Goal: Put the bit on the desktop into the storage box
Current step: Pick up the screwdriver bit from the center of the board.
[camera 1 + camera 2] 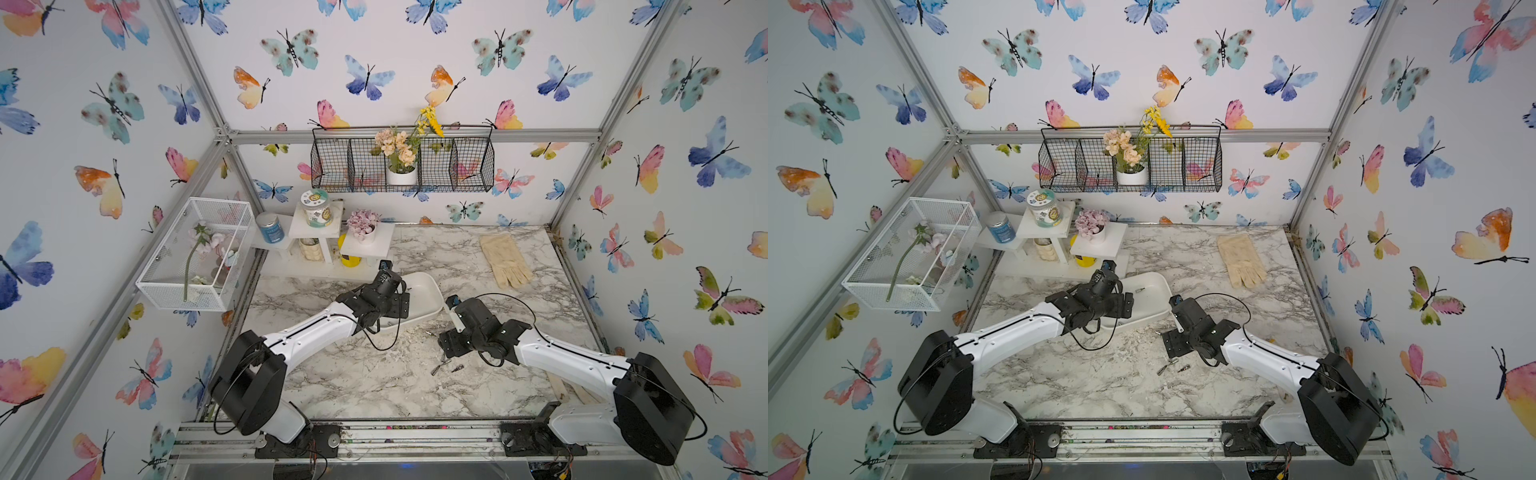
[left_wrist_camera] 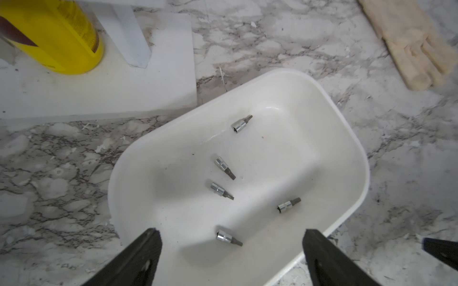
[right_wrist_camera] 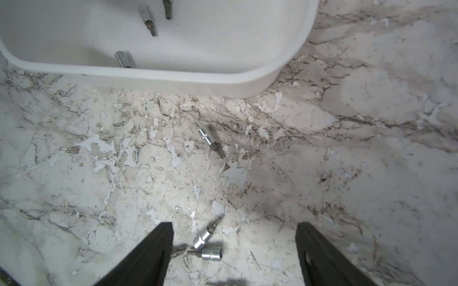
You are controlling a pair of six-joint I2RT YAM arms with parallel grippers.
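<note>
The white storage box [image 1: 432, 291] [image 2: 285, 153] lies slantwise at mid-desktop. Several silver bits rest inside it. One bit [image 2: 229, 238] lies on the box floor right under my left gripper [image 2: 232, 231], which hangs open and empty over the box's near end. On the marble desktop [image 3: 347, 173] in front of the box [image 3: 173, 79] one bit [image 3: 212, 141] lies alone. Two more bits [image 3: 204, 235] [image 3: 210, 254] touch each other between the fingers of my right gripper [image 3: 234, 224], which is open and just above them. Another bit tip shows beside one finger [image 3: 158, 247].
A cream glove [image 1: 505, 259] lies at the back right. A white stepped shelf [image 1: 320, 232] with jars and a yellow can [image 1: 349, 257] stands behind the box. A white mesh cage [image 1: 195, 253] hangs on the left wall, a black wire basket [image 1: 403, 164] on the back wall.
</note>
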